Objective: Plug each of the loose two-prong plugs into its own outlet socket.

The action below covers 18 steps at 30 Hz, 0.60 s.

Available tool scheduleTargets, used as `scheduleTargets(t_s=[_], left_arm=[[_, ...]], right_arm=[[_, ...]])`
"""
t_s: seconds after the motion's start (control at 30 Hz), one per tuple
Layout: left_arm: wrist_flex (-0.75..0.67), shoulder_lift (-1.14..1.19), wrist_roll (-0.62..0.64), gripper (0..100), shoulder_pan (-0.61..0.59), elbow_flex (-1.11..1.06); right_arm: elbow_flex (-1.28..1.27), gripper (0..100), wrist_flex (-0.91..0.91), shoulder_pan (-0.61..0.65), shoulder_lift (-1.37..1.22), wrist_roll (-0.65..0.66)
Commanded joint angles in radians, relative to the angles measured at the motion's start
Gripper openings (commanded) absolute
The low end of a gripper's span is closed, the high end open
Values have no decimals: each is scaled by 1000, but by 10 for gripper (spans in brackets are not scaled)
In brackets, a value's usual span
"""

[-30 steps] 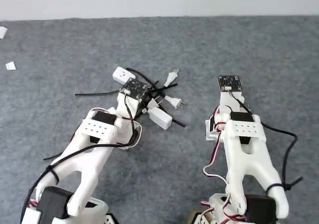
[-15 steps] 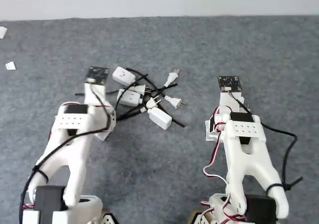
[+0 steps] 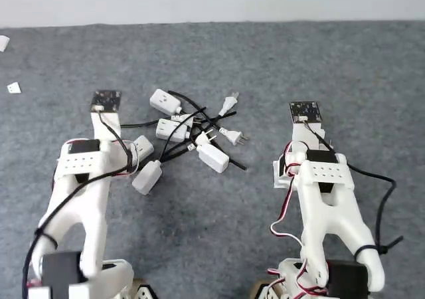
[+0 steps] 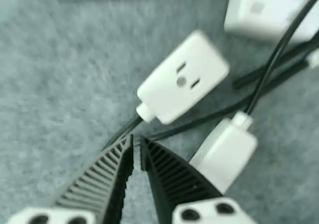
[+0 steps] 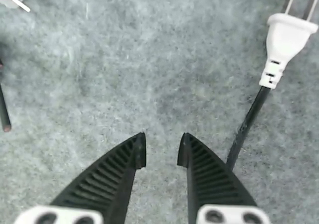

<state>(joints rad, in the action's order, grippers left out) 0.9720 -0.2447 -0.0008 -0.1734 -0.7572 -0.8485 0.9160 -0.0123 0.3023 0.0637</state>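
Note:
Several white outlet sockets lie in a tangle of black cords on the grey carpet. In the left wrist view my left gripper (image 4: 137,145) is almost shut, empty, above a black cord (image 4: 119,134) that runs into one socket (image 4: 182,84), which lies face up. A second socket (image 4: 224,152) lies beside one finger. From above, these two sockets (image 3: 141,146) (image 3: 147,177) sit by the left arm (image 3: 83,159). Loose two-prong plugs (image 3: 230,103) (image 3: 232,137) lie between the arms. My right gripper (image 5: 162,152) stands open over bare carpet, a white plug (image 5: 284,35) off to one side.
More sockets (image 3: 164,101) (image 3: 171,129) (image 3: 212,157) lie in the cord tangle, and a third plug (image 3: 202,138) lies among them. Two small white scraps (image 3: 14,88) sit at the far left. The right arm (image 3: 325,179) stands over open carpet.
The left arm has swung left away from the tangle, and two sockets on their cords now show beside it. The right arm has not moved.

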Motion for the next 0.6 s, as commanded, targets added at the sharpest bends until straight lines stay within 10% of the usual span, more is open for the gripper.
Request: scheduleTargets(t_s=[0.0, 0.3, 0.57], left_arm=[[-6, -181, 32, 125, 14, -24], [107, -671, -141, 97, 324, -433], [20, -554, -123, 13, 327, -404]], right_arm=[[9, 114, -21, 10, -2, 15], [9, 114, -22, 10, -2, 15], [2, 114, -48, 10, -22, 14]])
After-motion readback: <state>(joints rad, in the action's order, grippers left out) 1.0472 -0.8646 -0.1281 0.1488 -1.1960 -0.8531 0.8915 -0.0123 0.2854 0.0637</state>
